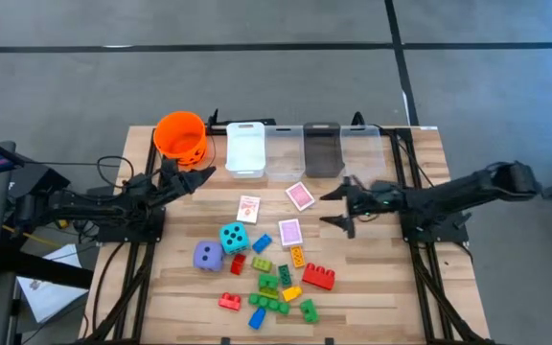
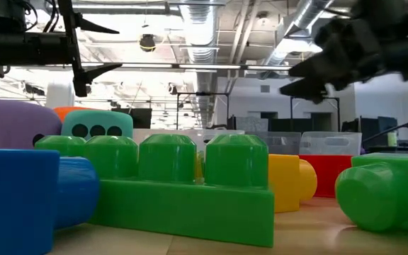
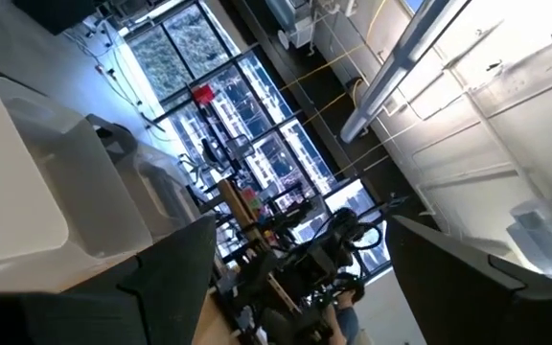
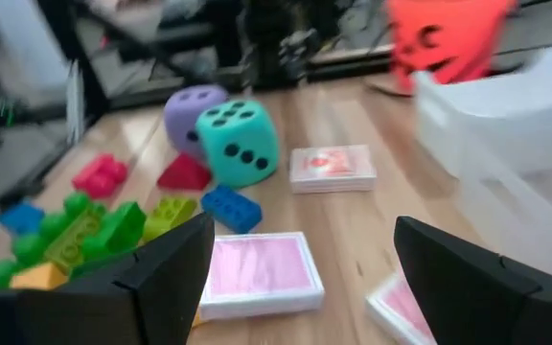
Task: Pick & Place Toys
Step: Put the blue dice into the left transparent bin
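Wooden table (image 1: 372, 287) holds scattered bricks (image 1: 274, 287), bins (image 1: 305, 149).

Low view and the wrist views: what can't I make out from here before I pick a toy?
- Low view: a green brick and blue brick up close hide the cards and most toys.
- Right wrist view: one card is partly behind the right gripper's finger.
- Left wrist view: tilted up into the room; no toys in it.
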Controlling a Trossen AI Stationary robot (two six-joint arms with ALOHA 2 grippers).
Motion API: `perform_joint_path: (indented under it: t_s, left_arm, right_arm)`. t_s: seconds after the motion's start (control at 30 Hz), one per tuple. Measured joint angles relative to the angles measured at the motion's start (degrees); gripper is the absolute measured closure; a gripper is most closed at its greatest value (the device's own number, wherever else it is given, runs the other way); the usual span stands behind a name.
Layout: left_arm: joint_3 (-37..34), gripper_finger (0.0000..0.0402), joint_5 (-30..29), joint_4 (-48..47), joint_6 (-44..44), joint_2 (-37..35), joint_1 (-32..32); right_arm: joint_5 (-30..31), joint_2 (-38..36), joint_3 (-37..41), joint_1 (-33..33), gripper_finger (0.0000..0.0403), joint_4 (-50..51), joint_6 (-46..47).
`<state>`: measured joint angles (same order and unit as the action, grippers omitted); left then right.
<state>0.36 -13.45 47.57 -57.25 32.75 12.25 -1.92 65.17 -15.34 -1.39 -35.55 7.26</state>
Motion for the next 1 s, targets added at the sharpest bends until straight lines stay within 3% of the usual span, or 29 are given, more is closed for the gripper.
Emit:
perform_joint_path:
  t_s: [0.23,0.37,0.47,0.7,1.0]
  left_arm:
    - [0.0,0.0103,3.1,0.0,0.0,0.0,0.0]
    - [0.0,0.0103,3.9,0.0,0.0,0.0,0.0]
    - [0.0,0.0103,3.9,0.0,0.0,0.0,0.0]
    - [0.0,0.0103,3.9,0.0,0.0,0.0,0.0]
    - [0.0,0.0103,3.9,-0.3,-0.1,0.0,0.0]
  right_arm:
    - [-9.4,20.7,-16.7,-5.0,0.0085,-0.1,-1.3]
    - [-19.3,29.0,-26.8,-6.2,0.0089,0.7,-3.1]
    - [-23.0,33.8,-33.7,-5.6,0.0097,5.0,-8.1]
    - [-24.3,41.6,-46.4,-4.3,0.0101,18.7,-15.0]
    - [-25.2,40.7,-48.7,-5.5,0.0101,21.5,-15.7]
